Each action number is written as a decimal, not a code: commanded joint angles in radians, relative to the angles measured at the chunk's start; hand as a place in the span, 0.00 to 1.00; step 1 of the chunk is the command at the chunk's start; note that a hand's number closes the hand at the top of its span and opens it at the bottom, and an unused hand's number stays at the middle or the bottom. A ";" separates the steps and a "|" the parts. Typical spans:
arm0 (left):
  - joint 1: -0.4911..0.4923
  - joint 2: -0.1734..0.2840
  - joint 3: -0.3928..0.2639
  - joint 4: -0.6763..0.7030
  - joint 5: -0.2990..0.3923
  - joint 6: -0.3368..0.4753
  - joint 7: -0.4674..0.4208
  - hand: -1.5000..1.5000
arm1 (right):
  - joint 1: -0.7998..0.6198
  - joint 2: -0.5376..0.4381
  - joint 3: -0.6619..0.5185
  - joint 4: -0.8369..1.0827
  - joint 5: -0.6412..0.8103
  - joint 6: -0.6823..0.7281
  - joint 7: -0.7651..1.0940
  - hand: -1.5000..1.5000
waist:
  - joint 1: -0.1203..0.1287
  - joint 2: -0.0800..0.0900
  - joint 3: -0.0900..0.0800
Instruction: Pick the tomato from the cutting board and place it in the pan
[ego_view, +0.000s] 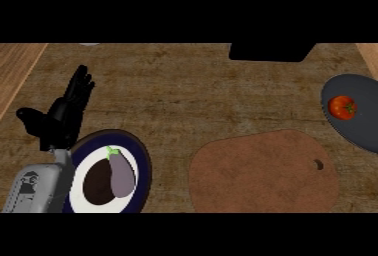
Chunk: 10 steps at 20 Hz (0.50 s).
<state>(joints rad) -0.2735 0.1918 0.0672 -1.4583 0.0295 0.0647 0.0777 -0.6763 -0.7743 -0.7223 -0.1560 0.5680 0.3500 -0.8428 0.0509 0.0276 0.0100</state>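
- Near left: a plate (142, 165), dark blue rim with a white centre, sits on the desk (207, 100); the grey left forearm covers its left part
- On the plate: an eggplant (122, 175), pale purple with a green stem pointing far, lying beside a dark round patch to its left
- Near centre-right: the cutting board (258, 172), reddish brown and rounded, flat on the desk with a small hole near its right edge; nothing lies on it
- Left, just beyond the plate: the left hand (63, 117), black, fingers straight and raised toward the far side, thumb out to the left; wide, holding nothing, at rest
- Right edge, beyond the board: the pan (362, 130), dark grey and oval, partly cut off by the view's edge, its near rim close to the board's far right corner
- The tomato (342, 107), red with a green stem patch, rests inside the pan in its left part, well apart from the left hand
- Far centre-right: a black block (269, 51) at the far edge of the desk
- Far left: a lighter wood strip (18, 70) runs along the desk's left side
- Right hand does not show
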 joint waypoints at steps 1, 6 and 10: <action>-0.006 0.005 0.012 0.017 -0.008 0.013 0.000 0.50 | 0.065 -0.076 -0.018 0.033 -0.032 0.254 -0.111 0.00 | -0.030 -0.006 -0.001; 0.024 0.016 0.031 0.001 0.009 0.003 -0.004 0.50 | 0.146 -0.133 -0.027 0.016 -0.066 0.390 -0.192 0.00 | -0.053 -0.018 0.000; 0.046 -0.006 0.016 0.011 0.001 0.011 -0.015 0.50 | 0.180 -0.174 -0.022 -0.006 -0.086 0.450 -0.193 0.00 | -0.063 -0.022 -0.002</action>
<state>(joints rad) -0.2459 0.2003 0.0924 -1.4547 0.0338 0.0726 0.0731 -0.5545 -0.9162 -0.7391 -0.1626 0.5030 0.5256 -0.8336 0.0011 0.0094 0.0088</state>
